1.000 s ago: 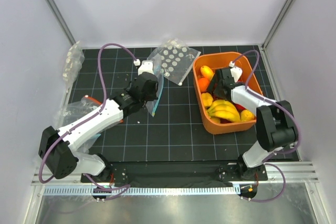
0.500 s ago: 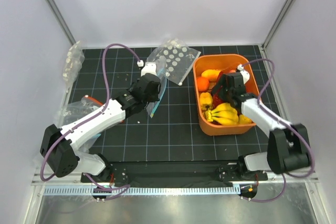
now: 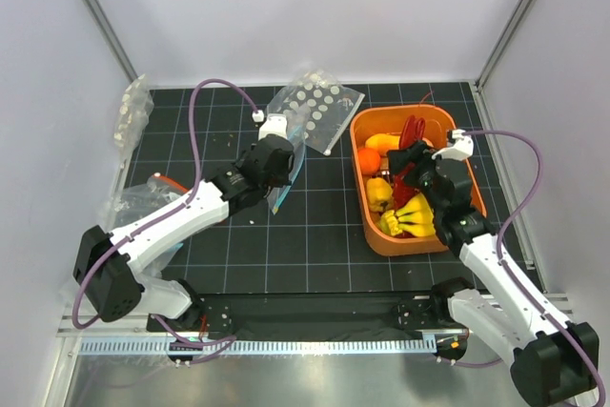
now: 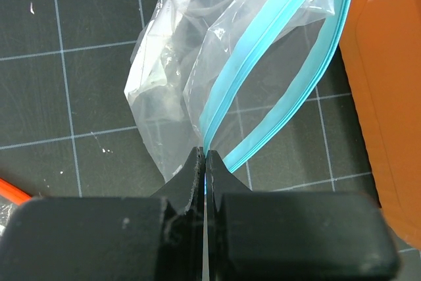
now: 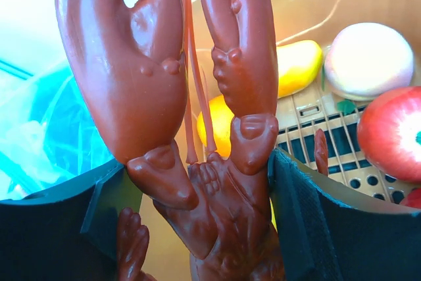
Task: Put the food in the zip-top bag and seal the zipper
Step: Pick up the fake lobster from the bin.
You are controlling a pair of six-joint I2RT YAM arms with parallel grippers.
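Observation:
My left gripper [image 3: 276,175] [image 4: 205,159] is shut on the light-blue zipper [image 4: 263,57] of the clear zip-top bag [image 3: 287,171] [image 4: 164,83], and the mouth gapes open. My right gripper [image 3: 413,165] [image 5: 204,189] is shut on a red toy lobster [image 3: 412,132] [image 5: 217,162], held claws up over the orange bin [image 3: 360,199]. The banana bunch [image 3: 410,218], the orange [image 3: 369,158] [image 5: 220,123] and the mango-like piece [image 3: 381,140] [image 5: 299,70] lie in the bin.
A clear bag with white dots [image 3: 315,111] lies behind the zip-top bag. Crinkly clear bags [image 3: 133,111] and one with an orange-red strip [image 3: 164,183] lie at the left. A red apple [image 5: 391,133] and a pale round piece [image 5: 368,60] are in the bin. Enclosure walls stand on three sides.
My right gripper has risen from among the fruit with the red lobster in it, and its arm has swung toward the near edge. My left gripper has kept hold of the bag's zipper.

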